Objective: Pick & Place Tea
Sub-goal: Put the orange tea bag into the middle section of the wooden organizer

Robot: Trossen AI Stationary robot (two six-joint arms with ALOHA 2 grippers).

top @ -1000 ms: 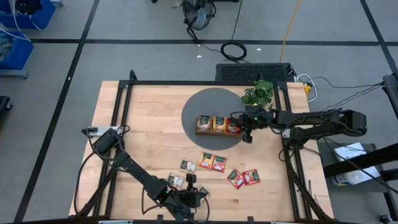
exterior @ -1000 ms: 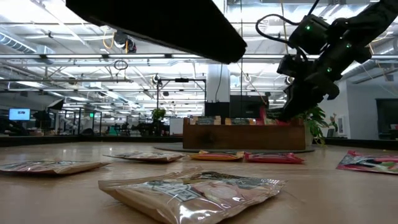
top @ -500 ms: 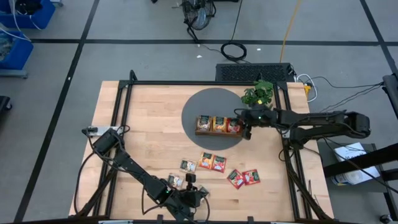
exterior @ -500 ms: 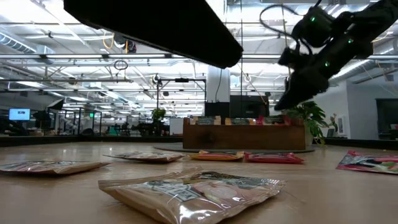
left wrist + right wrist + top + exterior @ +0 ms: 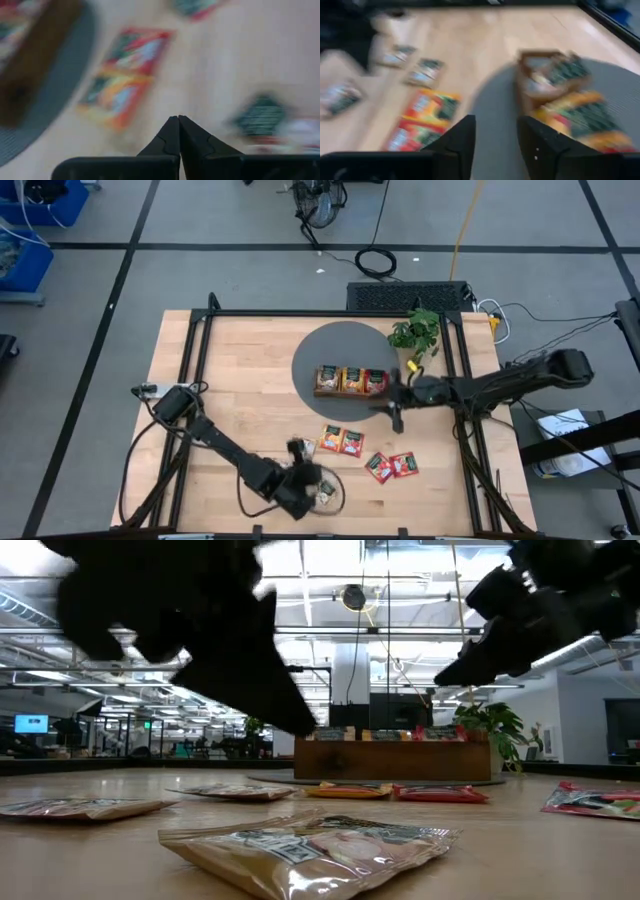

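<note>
Right tool (image 5: 397,416) empty, jaws spread, just beside the tray (image 5: 350,381), above the tabletop. Left tool (image 5: 178,131) pressed together, empty. Loose tea (image 5: 341,441) lies near the tray; I'd square up over one packet, descend flat.

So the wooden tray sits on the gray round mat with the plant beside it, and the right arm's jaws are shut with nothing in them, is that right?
Not quite. The right gripper is empty, but its jaws stand open, with a clear gap between the fingers in the right wrist view. The rest holds: in the high view the wooden tray sits on the gray round mat with the plant beside it.
</note>
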